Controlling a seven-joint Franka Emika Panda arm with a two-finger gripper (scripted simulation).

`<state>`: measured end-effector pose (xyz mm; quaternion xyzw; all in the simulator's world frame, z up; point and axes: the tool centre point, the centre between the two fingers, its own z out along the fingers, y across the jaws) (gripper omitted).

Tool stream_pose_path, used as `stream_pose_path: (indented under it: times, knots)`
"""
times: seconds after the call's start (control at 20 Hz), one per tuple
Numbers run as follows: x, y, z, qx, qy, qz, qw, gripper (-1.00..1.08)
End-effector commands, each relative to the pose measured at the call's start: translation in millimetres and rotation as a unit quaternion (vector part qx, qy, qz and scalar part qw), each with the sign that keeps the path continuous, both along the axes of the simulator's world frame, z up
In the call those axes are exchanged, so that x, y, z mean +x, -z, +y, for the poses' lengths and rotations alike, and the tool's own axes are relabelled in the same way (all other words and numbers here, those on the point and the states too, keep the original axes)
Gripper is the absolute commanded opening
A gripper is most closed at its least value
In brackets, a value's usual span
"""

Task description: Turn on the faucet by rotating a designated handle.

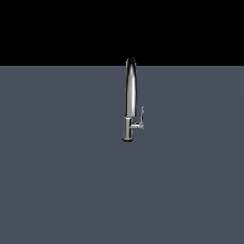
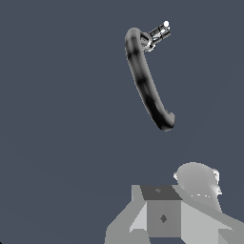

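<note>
The faucet stands upright on the grey floor, a slim chrome gooseneck on a short cylindrical base. Its handle is a thin lever on a short stub toward the exterior view's right, tip bent upward. No arm or gripper shows in the exterior view. From above, the wrist view shows the arched spout of the faucet and the handle at its far end. Grey blocky parts of my gripper fill the frame's lower edge, well apart from the faucet. The fingers are not distinct.
A flat dark grey floor surrounds the faucet, with a black background above it. A rounded light grey part of the arm sits beside the gripper parts in the wrist view.
</note>
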<state>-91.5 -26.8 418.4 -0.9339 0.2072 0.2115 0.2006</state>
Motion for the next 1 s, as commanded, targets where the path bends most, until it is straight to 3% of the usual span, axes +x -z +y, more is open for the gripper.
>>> stream_pose_path:
  times: [0.0,0.5,0.75,0.95]
  knots:
    - [13.4,9.3,-3.8,0.019,0.019,0.018,0.9995,-1.0]
    - [62.3,54.0,-20.4,0.096,0.098,0.092,0.9862,-1.0]
    - [84.3,81.6,-29.3,0.138,0.14,0.132,0.9717,-1.0]
    - [100.5,106.7,-36.3,0.172,0.174,0.164,0.9554,-1.0]
